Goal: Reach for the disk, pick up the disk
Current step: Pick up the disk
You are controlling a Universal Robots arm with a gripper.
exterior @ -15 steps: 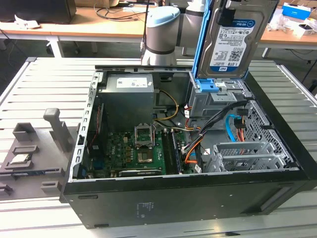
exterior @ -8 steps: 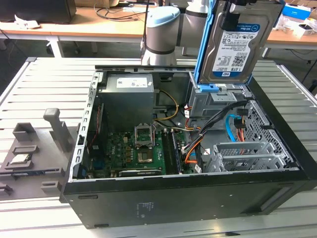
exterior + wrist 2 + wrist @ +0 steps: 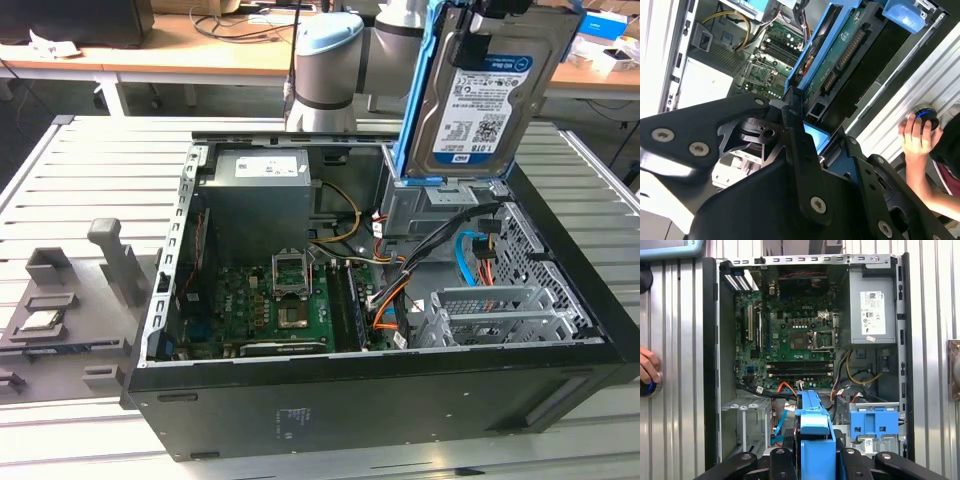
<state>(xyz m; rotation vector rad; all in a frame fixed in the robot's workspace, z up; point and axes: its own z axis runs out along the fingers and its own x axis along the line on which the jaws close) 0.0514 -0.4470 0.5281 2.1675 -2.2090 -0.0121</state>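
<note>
Open computer case (image 3: 400,400) lying on the slatted table (image 3: 90,170), motherboard (image 3: 270,300) on its floor toward the exterior view's left, power supply (image 3: 260,195) behind that, drive cage (image 3: 500,300) over on the right. Disk (image 3: 485,90) up above the cage, clear of the case, held in the gripper (image 3: 815,460). Hand (image 3: 917,135) resting on the table beside the case.

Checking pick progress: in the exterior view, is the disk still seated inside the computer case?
No, the disk hangs above the open computer case, held upright over the drive cage, clear of it.
</note>
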